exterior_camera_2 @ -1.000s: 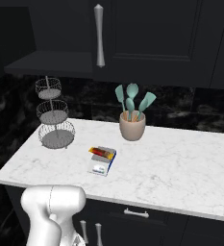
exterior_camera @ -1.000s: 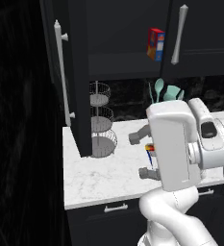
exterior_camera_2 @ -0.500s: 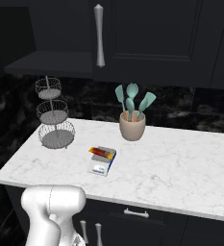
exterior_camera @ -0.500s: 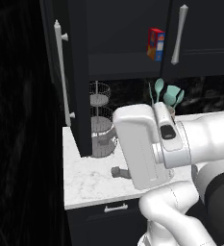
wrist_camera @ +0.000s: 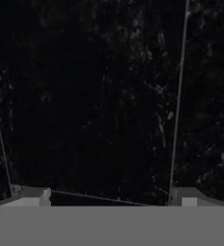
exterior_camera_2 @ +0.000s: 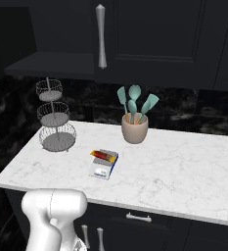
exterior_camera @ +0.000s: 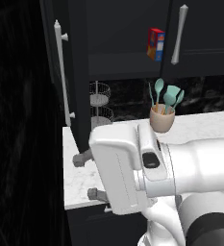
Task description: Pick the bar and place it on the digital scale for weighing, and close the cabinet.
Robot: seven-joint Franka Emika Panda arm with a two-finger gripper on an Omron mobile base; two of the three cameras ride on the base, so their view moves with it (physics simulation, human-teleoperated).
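White marble surface (exterior_camera_2: 184, 171) with digital scale (exterior_camera_2: 103, 164) near utensil pot (exterior_camera_2: 134, 130), bar (exterior_camera_2: 102, 155) lying on scale. Cabinet (exterior_camera: 77, 81) door open. Claw (exterior_camera: 88, 177) spread wide, holding nothing.

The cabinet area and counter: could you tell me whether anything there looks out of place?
The cabinet has its left door swung open over the counter. The bar lies on the digital scale, which looks intended. Nothing is spilled or tipped.
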